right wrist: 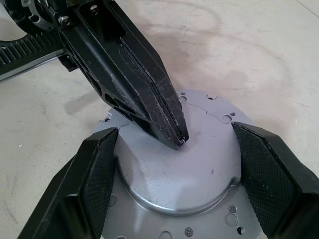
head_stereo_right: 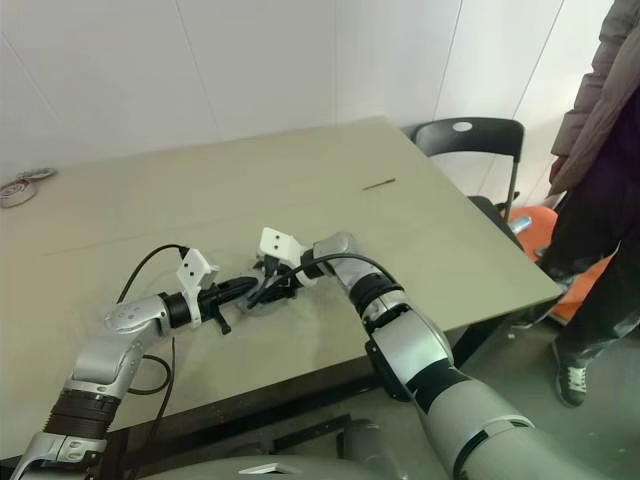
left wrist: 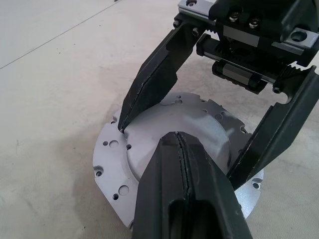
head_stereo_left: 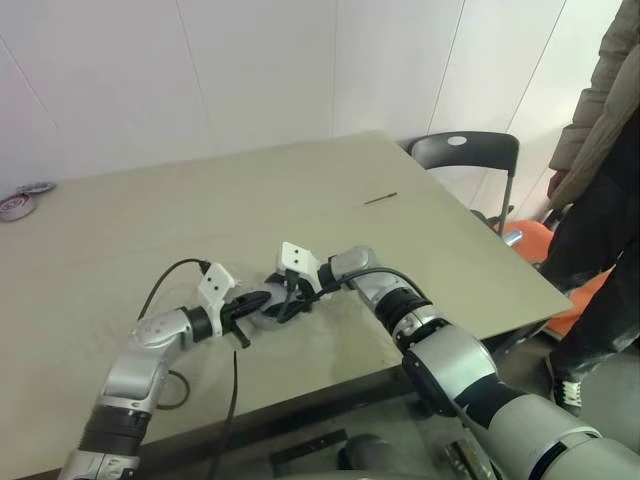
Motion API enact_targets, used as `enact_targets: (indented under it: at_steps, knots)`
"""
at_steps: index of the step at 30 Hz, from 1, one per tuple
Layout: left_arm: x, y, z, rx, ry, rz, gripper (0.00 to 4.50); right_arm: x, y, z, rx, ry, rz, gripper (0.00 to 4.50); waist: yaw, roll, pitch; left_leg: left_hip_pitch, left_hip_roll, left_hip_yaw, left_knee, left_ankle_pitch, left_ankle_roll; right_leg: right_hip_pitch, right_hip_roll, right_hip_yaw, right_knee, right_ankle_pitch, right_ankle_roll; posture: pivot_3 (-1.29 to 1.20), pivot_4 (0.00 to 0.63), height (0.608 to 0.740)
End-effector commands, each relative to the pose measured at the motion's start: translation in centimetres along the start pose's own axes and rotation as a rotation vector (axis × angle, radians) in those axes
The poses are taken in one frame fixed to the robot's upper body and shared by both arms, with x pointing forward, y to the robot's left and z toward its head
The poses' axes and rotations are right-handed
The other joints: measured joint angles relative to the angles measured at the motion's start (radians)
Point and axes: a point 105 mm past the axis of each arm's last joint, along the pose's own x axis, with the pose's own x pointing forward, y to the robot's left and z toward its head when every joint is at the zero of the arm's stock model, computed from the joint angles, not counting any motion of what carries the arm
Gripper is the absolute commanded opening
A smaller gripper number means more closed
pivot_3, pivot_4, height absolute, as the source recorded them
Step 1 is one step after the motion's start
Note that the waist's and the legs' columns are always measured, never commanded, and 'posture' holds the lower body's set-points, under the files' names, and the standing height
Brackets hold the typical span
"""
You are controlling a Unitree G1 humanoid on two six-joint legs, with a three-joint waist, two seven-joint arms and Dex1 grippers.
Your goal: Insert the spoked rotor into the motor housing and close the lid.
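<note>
Near the front edge of the pale beige table (head_stereo_left: 420, 200) sits a flat round grey metal assembly, the lid (right wrist: 199, 174) with its raised smooth dome and a wider flange dotted with small holes, lying flat on the tabletop. Both arms meet over it. The left gripper (left wrist: 182, 149) has its two black fingers pressed tightly together, and their joined tips rest on the top of the lid's dome. The right gripper (right wrist: 174, 174) comes in from the opposite side with its fingers spread wide, one on each side of the dome, close against its edge over the flange; I cannot tell whether they actually touch it. A thin dark stick (head_stereo_left: 380, 199) lies well apart on the far part of the table. Rolls of tape (head_stereo_left: 22, 200) rest at the far left corner. A black chair (head_stereo_left: 465, 155) stands beyond the right corner, and a person in a tan padded coat (head_stereo_left: 600, 110) stands beside it.
</note>
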Motion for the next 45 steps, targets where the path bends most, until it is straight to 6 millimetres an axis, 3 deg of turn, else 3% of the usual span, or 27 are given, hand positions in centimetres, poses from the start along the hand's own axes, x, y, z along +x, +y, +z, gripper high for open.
enact_targets:
  at_steps: [1, 2, 10, 18, 23, 37, 45]
  knots:
    - [-0.3, 0.0, -1.3, -0.036, 0.053, 0.000, 0.00, 0.7, 1.9, -4.3, 0.093, 0.140, 0.059, 4.26, 0.000, 0.000, 0.000, 0.000, 0.000, 0.000, 0.000, 0.000, 0.000, 0.000, 0.000, 0.000, 0.000, 0.000, 0.000, 0.00, 0.000, 0.740]
    - [-0.3, 0.0, -1.3, -0.036, 0.053, 0.000, 0.00, 0.6, 1.8, -4.3, 0.094, 0.141, 0.058, 4.49, 0.000, 0.000, 0.000, 0.000, 0.000, 0.000, 0.000, 0.000, 0.000, 0.000, 0.000, 0.000, 0.000, 0.000, 0.000, 0.00, 0.000, 0.740]
    - [-0.3, -0.1, -1.3, -0.036, 0.053, 0.002, 0.00, 0.6, 2.0, -4.2, 0.093, 0.148, 0.082, 4.49, 0.000, 0.000, 0.000, 0.000, 0.000, 0.000, 0.000, 0.000, 0.000, 0.000, 0.000, 0.000, 0.000, 0.000, 0.000, 0.00, 0.000, 0.740]
    - [-0.3, -0.1, -1.3, -0.038, 0.055, 0.000, 0.00, -1.0, 1.1, -0.6, 0.056, 0.030, 0.143, 4.49, 0.006, -0.001, 0.001, -0.005, 0.000, 0.000, 0.000, -0.001, 0.002, -0.004, 0.000, 0.000, -0.001, 0.001, 0.003, 0.00, 0.000, 0.740]
    - [-0.3, -0.1, -1.3, -0.040, 0.054, -0.002, 0.00, -1.7, 0.7, -0.1, 0.037, 0.020, 0.139, 4.49, 0.010, -0.001, 0.000, -0.018, -0.001, -0.001, 0.001, -0.002, 0.002, -0.015, -0.001, -0.001, 0.000, 0.002, 0.002, 0.00, 0.000, 0.740]
    - [-0.3, -0.8, -1.4, -0.050, 0.063, -0.042, 0.00, -2.3, -0.6, 2.5, 0.042, -0.077, 0.078, 4.49, 0.008, -0.001, 0.001, -0.018, -0.005, -0.001, 0.002, -0.003, 0.002, -0.015, -0.005, -0.001, 0.001, 0.001, 0.003, 0.00, 0.000, 0.740]
    - [-0.3, -0.7, -1.4, -0.046, 0.064, -0.043, 0.00, -3.2, 0.2, 3.6, 0.045, -0.119, 0.175, 4.49, 0.007, -0.002, 0.001, -0.019, -0.005, -0.001, 0.002, -0.003, 0.002, -0.015, -0.005, -0.001, 0.001, 0.001, 0.004, 0.00, 0.000, 0.740]
